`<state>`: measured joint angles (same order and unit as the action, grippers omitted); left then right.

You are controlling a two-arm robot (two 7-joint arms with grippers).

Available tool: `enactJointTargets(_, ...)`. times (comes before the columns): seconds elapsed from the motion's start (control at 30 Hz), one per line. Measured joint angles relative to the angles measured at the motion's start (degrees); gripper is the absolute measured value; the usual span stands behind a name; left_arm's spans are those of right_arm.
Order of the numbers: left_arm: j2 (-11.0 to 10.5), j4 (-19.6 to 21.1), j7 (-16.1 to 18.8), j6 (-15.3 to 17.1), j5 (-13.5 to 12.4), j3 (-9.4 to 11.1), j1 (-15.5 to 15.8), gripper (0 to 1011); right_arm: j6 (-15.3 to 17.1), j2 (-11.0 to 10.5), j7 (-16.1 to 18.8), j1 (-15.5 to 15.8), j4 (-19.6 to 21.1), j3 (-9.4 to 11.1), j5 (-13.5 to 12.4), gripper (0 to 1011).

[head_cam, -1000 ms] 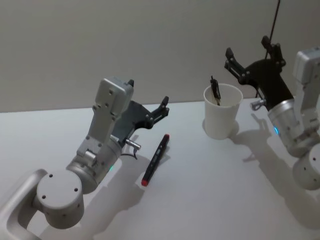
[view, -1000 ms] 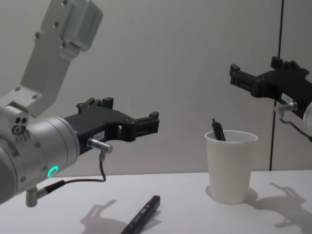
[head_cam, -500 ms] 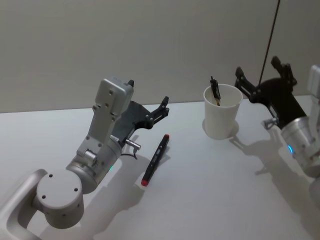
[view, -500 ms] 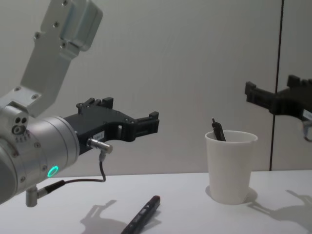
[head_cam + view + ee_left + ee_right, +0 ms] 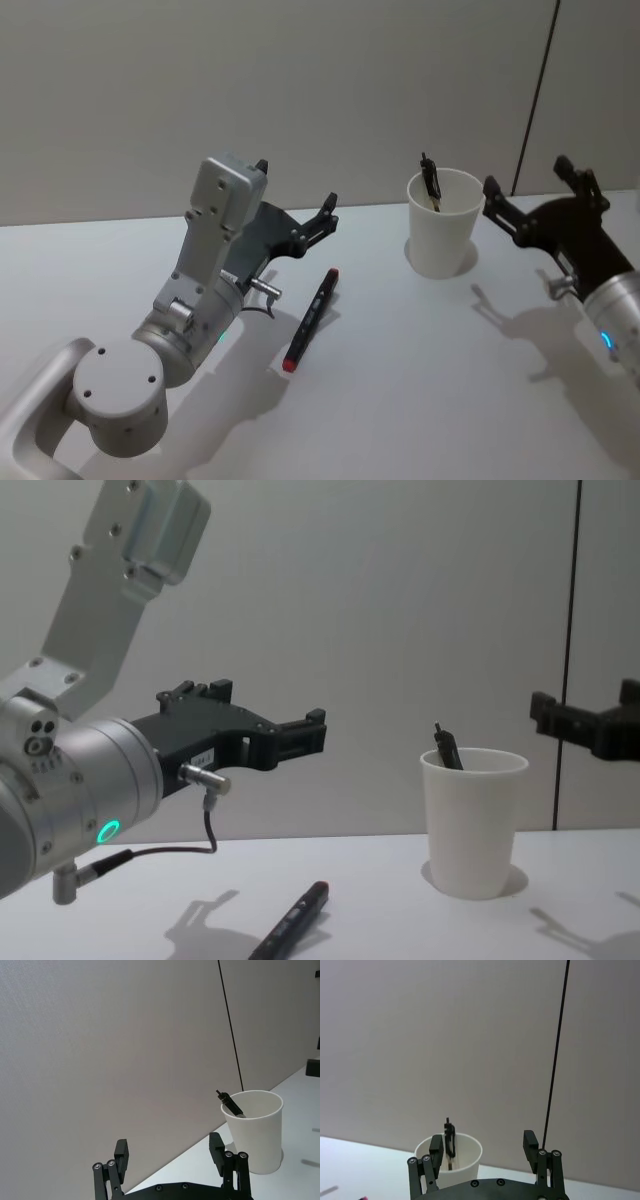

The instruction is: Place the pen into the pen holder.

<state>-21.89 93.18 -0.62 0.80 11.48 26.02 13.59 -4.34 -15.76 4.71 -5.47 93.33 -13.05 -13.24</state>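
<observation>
Grey wall [image 5: 300,80], white tabletop [image 5: 400,380]: one black pen [image 5: 431,182] stands inside the white pen holder [image 5: 440,240] — a second, red-tipped pen [image 5: 311,318] lies flat near the left gripper [image 5: 296,190], its fingers spread. The right gripper [image 5: 527,177], also spread and empty, hovers beside the pen holder.

Right gripper [image 5: 483,1142]: fingers [image 5: 530,1142] spread wide. Beyond them a white paper cup [image 5: 465,1170] stands upright on a white table [image 5: 360,1160], partly hidden by one finger. A black pen [image 5: 450,1140] leans inside, its top above the rim. Behind is a grey wall [image 5: 420,1035] with a thin dark line [image 5: 555,1060].
</observation>
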Motion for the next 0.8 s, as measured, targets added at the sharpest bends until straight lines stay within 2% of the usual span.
enactJointTargets(0.4, 0.0, 0.0, 0.0, 0.0, 0.0, 0.0, 0.0, 1003, 5.6, -3.2, -0.8, 5.5, 7.0, 0.1, -2.9, 1002)
enactJointTargets(0.8, 0.0, 0.0, 0.0, 0.0, 0.0, 0.0, 0.0, 1003, 6.3, -3.6, -0.9, 6.3, 7.9, 0.1, -3.3, 1001)
